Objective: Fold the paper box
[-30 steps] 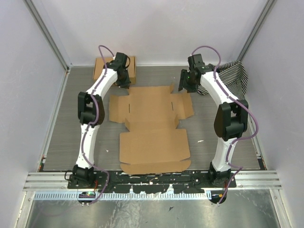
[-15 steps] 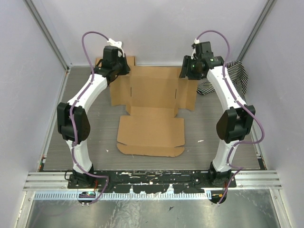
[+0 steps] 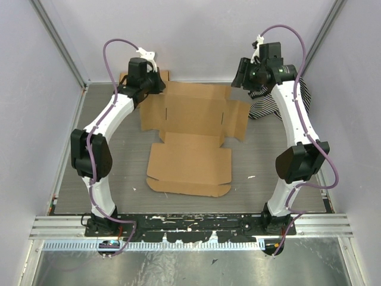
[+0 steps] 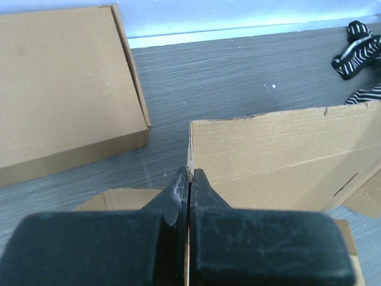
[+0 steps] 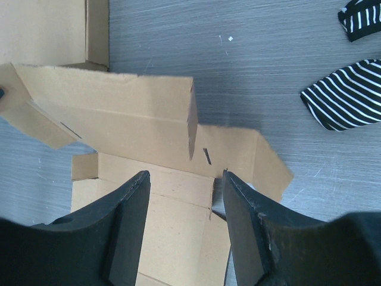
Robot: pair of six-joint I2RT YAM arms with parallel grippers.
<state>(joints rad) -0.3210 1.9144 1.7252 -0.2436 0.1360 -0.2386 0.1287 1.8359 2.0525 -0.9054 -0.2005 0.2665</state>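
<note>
The paper box (image 3: 190,161) lies as a flat brown die-cut sheet in the middle of the table, its rear panel (image 4: 280,149) tilted up off the surface. My left gripper (image 3: 156,88) is at the rear left corner, and the left wrist view shows this gripper (image 4: 189,176) shut on the panel's thin edge. My right gripper (image 3: 241,77) hovers open above the sheet's rear right flap, touching nothing. In the right wrist view the right gripper (image 5: 186,185) has the paper box (image 5: 155,232) well below its spread fingers (image 5: 128,208).
A second, folded cardboard box (image 3: 124,83) sits against the back wall behind my left arm, also in the left wrist view (image 4: 59,89). A black-and-white striped cloth (image 3: 266,108) lies at the back right, near the right arm, and shows again as cloth (image 5: 345,95).
The sheet has slid toward the back wall and its rear panel has come up in my left gripper. The right gripper has risen and drawn back to the right.
</note>
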